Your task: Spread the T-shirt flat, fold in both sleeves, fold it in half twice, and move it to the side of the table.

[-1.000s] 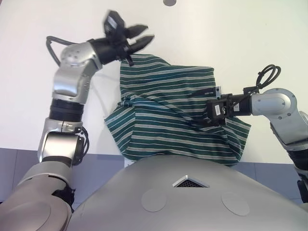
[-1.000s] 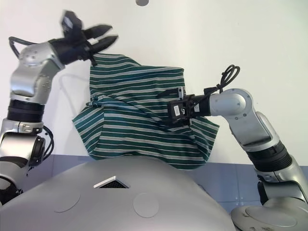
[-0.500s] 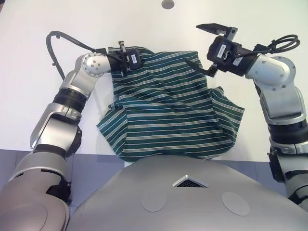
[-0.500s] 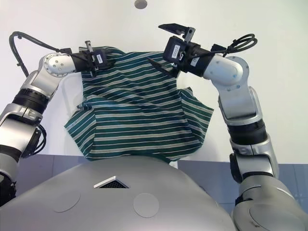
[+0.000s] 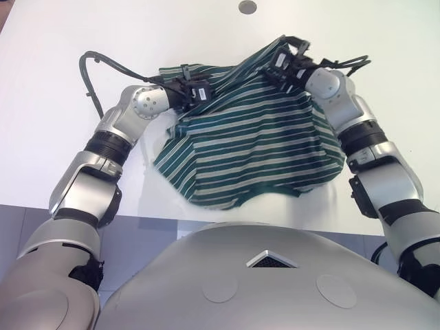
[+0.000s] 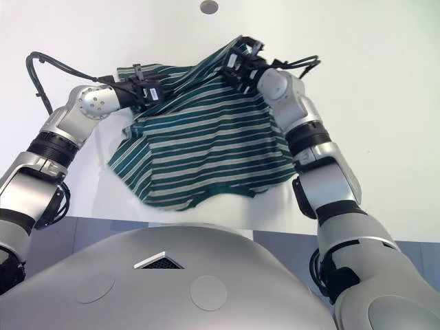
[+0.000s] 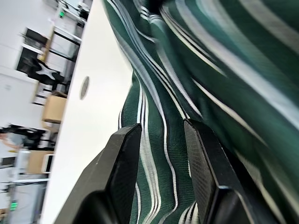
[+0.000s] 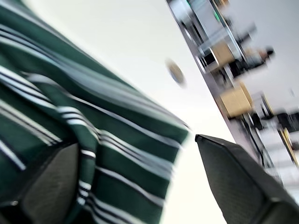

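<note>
Your left gripper [image 7: 162, 125] sits at the far left corner of the dark green, white-striped T-shirt [image 5: 254, 144]. Its two black fingers [image 7: 122, 158] stand close together, roughly parallel, with a ridge of the striped cloth running through the narrow gap between them. By the look of it, they are pinching that fold.

Your right gripper [image 8: 135, 142] is at the far right corner of the T-shirt. Its fingers [image 8: 233, 186] are spread wide. One finger is clear of the cloth, over the white bench [image 5: 55, 82], and the other is half covered by it (the wrist picture is smeared, so you cannot read the contact finely). Striped fabric lies across the space between them. From the head camera, a band of the cloth rises off the bench up to this gripper.

The T-shirt lies in the middle of the bench, between your two arms. Its far edge is drawn up into a bunched line running from one gripper to the other. The rest fans out toward you, rumpled rather than flat. A loose lobe hangs out on the left, and the rounded near edge stops short of the bench's near edge.

A small round grey disc [image 5: 247, 7] is set in the bench beyond the T-shirt, well apart from it.
</note>
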You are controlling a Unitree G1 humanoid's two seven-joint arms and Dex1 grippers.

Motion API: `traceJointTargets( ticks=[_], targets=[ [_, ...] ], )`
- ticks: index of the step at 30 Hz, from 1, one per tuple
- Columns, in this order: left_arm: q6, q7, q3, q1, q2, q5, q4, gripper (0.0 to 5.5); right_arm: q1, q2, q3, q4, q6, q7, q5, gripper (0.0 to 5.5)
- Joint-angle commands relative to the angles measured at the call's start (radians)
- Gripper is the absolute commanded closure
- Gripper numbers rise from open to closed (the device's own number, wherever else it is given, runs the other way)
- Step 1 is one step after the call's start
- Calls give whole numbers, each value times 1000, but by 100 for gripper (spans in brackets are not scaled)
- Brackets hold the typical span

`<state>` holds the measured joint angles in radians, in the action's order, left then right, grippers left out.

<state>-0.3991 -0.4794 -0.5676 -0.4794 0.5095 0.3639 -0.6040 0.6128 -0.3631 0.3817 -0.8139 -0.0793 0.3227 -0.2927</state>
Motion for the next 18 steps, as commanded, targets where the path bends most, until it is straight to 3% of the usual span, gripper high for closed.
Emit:
traceJointTargets(
  ticks=[1, 4, 6, 11, 13, 15, 18],
  targets=[
    [101, -18, -142, 171, -16, 170, -125, 384, 15, -127, -84, -316, 90, -91, -4, 132],
    [109, 3, -142, 164, -29, 175, -140, 384, 56, -198, -130, -345, 67, -73, 20, 132],
    [114, 7, -138, 160, -34, 170, -142, 384, 43, -218, -150, -268, 25, 48, 54, 132],
    [120, -55, -27, 126, 4, 41, -148, 384, -318, -374, -39, 403, -80, 594, 191, 132],
    [68, -106, -4, 134, 86, 21, -97, 384, -463, -465, 1, 610, -72, 701, 209, 132],
    [1, -248, -18, 240, 231, -24, 97, 384, -579, -551, 3, 773, -50, 761, 229, 132],
    [22, -458, 35, 383, 393, -289, 422, 384, -658, -614, -58, 957, 22, 779, 308, 132]
  ],
)
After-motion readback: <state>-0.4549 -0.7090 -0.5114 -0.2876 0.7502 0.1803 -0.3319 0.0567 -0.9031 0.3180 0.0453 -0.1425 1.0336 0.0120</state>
